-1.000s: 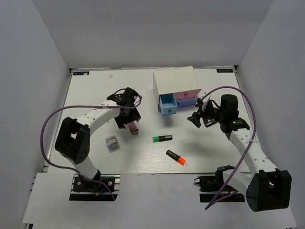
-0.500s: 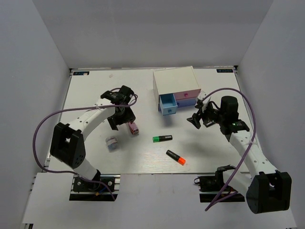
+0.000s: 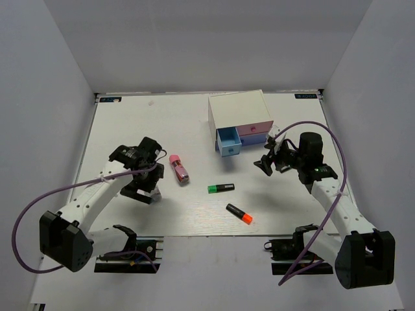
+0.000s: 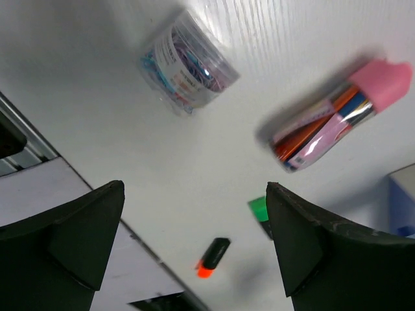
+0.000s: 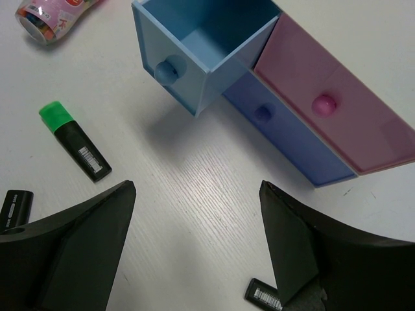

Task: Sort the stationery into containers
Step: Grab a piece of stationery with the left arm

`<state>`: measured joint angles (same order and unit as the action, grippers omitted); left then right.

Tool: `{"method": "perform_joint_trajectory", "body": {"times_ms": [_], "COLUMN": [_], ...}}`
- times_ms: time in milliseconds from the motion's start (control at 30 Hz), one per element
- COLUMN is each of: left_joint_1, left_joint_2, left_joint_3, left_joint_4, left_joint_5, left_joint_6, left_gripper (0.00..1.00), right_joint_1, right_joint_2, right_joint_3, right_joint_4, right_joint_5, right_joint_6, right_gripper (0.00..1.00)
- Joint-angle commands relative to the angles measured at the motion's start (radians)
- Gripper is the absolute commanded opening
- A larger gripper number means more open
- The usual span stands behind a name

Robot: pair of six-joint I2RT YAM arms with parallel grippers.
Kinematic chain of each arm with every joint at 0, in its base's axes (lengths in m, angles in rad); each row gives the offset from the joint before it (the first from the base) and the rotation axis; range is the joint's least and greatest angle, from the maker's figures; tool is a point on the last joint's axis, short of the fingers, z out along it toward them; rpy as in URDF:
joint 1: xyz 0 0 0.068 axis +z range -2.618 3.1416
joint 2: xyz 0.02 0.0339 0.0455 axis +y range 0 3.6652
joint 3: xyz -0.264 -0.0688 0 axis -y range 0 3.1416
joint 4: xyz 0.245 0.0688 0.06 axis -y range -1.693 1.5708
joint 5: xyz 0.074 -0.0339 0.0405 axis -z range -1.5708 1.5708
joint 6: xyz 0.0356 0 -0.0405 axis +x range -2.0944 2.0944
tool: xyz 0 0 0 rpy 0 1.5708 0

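Observation:
My left gripper (image 3: 145, 190) (image 4: 194, 188) hangs open and empty above the table. Ahead of its fingers in the left wrist view lie a small clear tub of paper clips (image 4: 188, 61) and the stubby pink oblong item (image 4: 337, 116) (image 3: 178, 167). The green-capped highlighter (image 3: 220, 188) (image 5: 74, 139) and the orange-capped highlighter (image 3: 238, 214) (image 4: 213, 256) lie mid-table. My right gripper (image 3: 266, 163) (image 5: 196, 188) is open over bare table in front of the white drawer box (image 3: 238, 110). The light-blue drawer (image 5: 201, 45) is pulled out and empty. The pink drawer (image 5: 337, 110) and blue-violet lower drawer (image 5: 285, 133) are shut.
The black barcoded end of another highlighter (image 5: 262, 295) lies just under my right gripper; its cap is hidden. White walls enclose the table on three sides. The table's near edge (image 4: 71, 175) runs close in front of the paper-clip tub.
My left gripper has opened wider, moved away from the pink oblong item and drawn back toward the near left, over the paper-clip tub. The right arm has barely shifted.

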<state>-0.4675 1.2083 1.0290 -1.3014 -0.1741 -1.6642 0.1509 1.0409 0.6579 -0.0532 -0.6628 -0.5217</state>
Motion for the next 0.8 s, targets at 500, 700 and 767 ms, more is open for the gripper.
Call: {"method": "perform_joint_trajectory", "body": {"times_ms": [500, 700, 767], "left_joint_1": [0.099, 0.128, 0.138], "left_joint_2": [-0.001, 0.036, 0.066], "left_joint_3": [-0.161, -0.173, -0.202], "left_joint_4": [0.238, 0.263, 0.292], "left_joint_5": [-0.103, -0.104, -0.093], "left_joint_6": [-0.361, -0.361, -0.361], "left_gripper": [1.00, 1.00, 1.00], "right_joint_1": [-0.007, -0.007, -0.005], "right_joint_2": [-0.062, -0.045, -0.038], "right_joint_3": [-0.060, -0.054, -0.043], "right_joint_4": [0.070, 0.084, 0.082], "right_joint_5": [0.022, 0.012, 0.014], "right_joint_6": [0.011, 0.023, 0.019], "right_gripper": [0.82, 0.82, 0.82]}}
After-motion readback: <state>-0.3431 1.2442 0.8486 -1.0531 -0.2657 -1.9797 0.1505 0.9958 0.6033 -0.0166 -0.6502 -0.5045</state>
